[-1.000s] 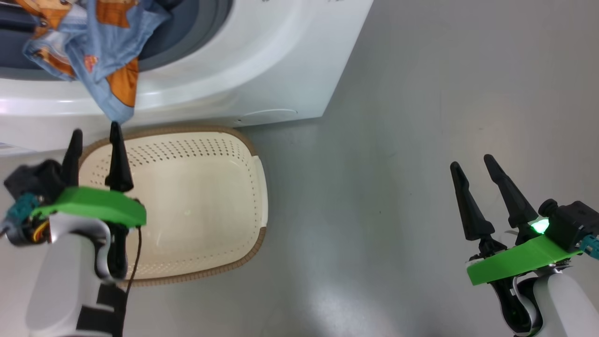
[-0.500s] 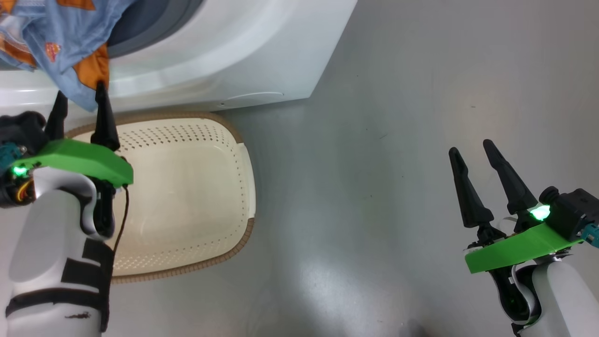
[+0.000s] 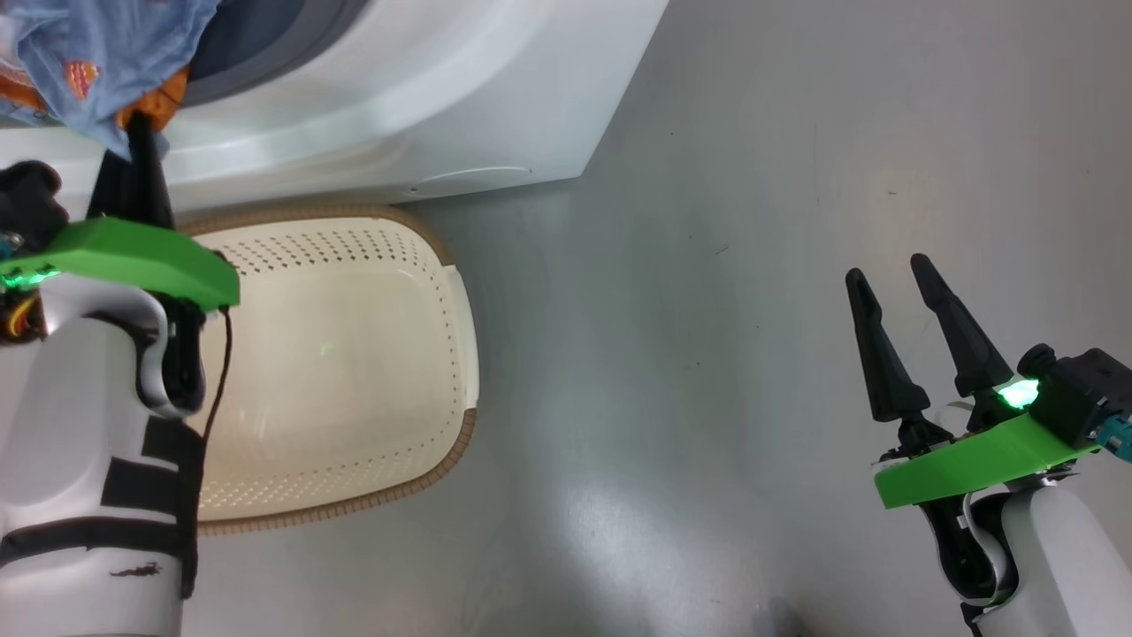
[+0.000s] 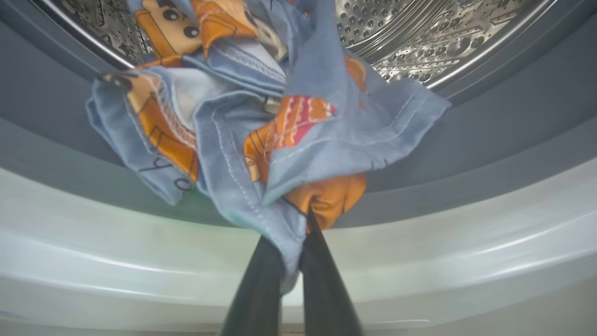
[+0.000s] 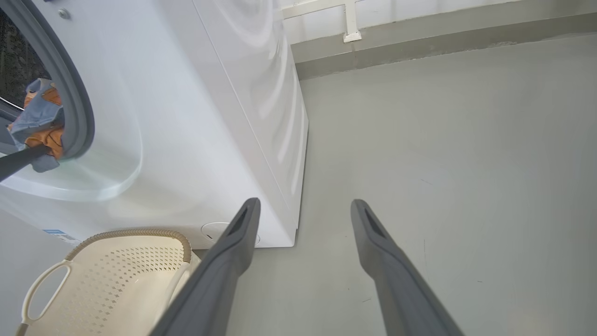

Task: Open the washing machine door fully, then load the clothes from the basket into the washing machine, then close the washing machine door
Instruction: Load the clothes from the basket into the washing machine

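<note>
The clothes (image 4: 261, 140), blue cloth printed with orange-brown cartoon figures, hang in a bunch out of the mouth of the washing machine (image 3: 398, 106). The upper part lies inside against the perforated steel drum (image 4: 419, 28). The lower part spills over the grey rubber seal (image 4: 489, 116) and down in front of the white curved front panel.

The left end effector (image 4: 298, 233) is clenched on the lowest fold of the clothes, where an orange patch and a blue hem meet. Its two dark fingers are pressed close together with the cloth pinched between them. In the head view this end effector sits at the upper left, reaching up to the hanging edge of the cloth at the machine's opening.

Directly below, the basket (image 3: 336, 257) stands on the floor (image 3: 752, 177), just beside the base of the washing machine. It is cream-white and perforated with a brown woven-look rim. The left forearm passes over its left side, and the right wrist view shows one slot handle at its end. A small blue label (image 5: 56, 232) sits low on the machine's front near the basket.

The right end effector (image 3: 886, 268) is released, its two fingers spread apart with nothing between them. It hangs over bare grey floor, well apart from the basket and the machine. Beyond it in the right wrist view, the floor runs back to a pale wall.
</note>
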{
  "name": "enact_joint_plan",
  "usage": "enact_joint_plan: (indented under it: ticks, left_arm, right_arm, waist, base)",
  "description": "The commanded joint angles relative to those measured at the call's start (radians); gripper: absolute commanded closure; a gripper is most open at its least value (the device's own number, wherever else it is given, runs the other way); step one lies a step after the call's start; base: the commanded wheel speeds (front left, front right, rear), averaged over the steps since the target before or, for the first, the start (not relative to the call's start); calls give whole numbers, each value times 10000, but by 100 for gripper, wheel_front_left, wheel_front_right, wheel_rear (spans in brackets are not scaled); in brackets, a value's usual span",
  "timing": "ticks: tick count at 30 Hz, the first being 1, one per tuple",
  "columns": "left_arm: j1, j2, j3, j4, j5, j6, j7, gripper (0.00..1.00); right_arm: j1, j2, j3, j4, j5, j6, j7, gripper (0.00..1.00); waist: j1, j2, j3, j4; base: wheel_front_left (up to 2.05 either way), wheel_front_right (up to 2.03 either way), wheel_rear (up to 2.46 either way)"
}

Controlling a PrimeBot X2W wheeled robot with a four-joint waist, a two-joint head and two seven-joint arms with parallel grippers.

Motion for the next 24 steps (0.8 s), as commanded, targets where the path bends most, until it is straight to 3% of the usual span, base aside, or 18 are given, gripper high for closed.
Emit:
enact_joint_plan:
  ticks: [1, 9, 24]
  left_arm:
    - [79, 356, 261, -532, 141, -15, -67, 100]
    - [-254, 621, 199, -1025, 337, -15, -67, 100]
    - [-3554, 1797, -137, 1372, 298, -15, -67, 100]
  right_arm:
    - [120, 17, 176, -198, -6, 29, -118, 0]
    - [62, 136, 323, -166, 26, 29, -118, 0]
    - [-95, 420, 735, -39, 153, 29, -118, 0]
  waist:
    - [0, -1, -14, 9]
    - [0, -1, -2, -88]
    - [0, -1, 144, -966]
  base:
    - [0, 0, 0]
    - [0, 0, 0]
    - [0, 0, 0]
